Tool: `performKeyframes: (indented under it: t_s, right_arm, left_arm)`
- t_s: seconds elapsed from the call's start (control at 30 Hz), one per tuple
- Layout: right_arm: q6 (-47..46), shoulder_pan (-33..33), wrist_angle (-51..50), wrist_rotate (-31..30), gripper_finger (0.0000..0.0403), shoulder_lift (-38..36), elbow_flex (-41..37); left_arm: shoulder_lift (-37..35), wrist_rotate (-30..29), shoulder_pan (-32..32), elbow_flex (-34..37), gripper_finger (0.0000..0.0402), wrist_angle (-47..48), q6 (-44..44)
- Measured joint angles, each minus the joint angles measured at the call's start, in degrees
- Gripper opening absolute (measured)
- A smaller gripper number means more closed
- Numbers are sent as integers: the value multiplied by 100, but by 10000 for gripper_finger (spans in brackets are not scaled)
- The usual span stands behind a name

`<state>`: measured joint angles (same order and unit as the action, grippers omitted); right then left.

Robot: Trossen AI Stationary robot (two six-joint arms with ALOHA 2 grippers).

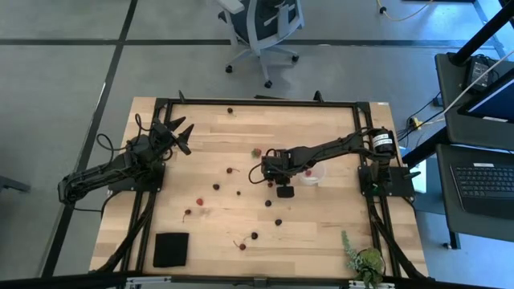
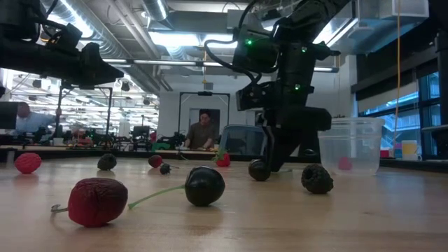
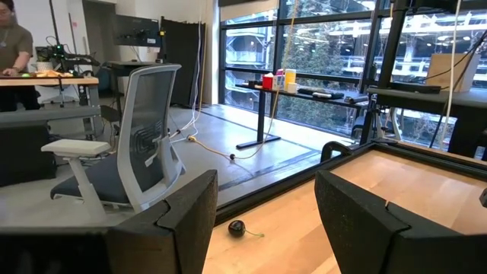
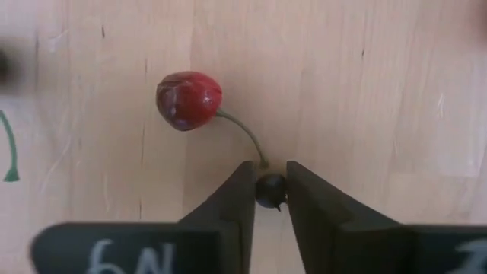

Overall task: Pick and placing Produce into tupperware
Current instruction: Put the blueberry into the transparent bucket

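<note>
One small dark fruit [image 4: 269,189] sits pinched at the right hand's [image 4: 268,190] fingertips, low over the tabletop [image 1: 321,209] just beside the tupperware [image 1: 312,175]; so shallow a hold could squirt it free. The left hand [image 1: 178,134], open, waits well apart.

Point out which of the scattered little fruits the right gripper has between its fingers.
It is the tiny dark round fruit, pinched by the right gripper on the wooden table. The bright red stemmed fruit beside it lies free, untouched.
</note>
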<state>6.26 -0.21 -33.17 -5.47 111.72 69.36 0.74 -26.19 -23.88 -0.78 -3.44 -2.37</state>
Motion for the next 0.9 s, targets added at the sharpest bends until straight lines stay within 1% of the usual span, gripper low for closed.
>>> performKeyframes:
  t_s: [0.1,0.3,0.43,0.6,0.9]
  right_arm:
    - [0,0,-2,-40,43,0,4]
    - [-155,-2,-24,-48,50,0,4]
    - [-164,-3,-201,-91,44,-7,65]
    - [-194,-18,-898,-141,42,4,498]
    - [-486,27,-2889,-287,39,-4,1759]
  left_arm:
    - [-1,-1,0,0,214,0,0]
    - [0,0,0,2,214,-1,0]
    - [-1,-1,0,2,214,0,0]
    - [-1,-1,0,0,214,0,0]
    - [0,-8,0,0,214,0,0]
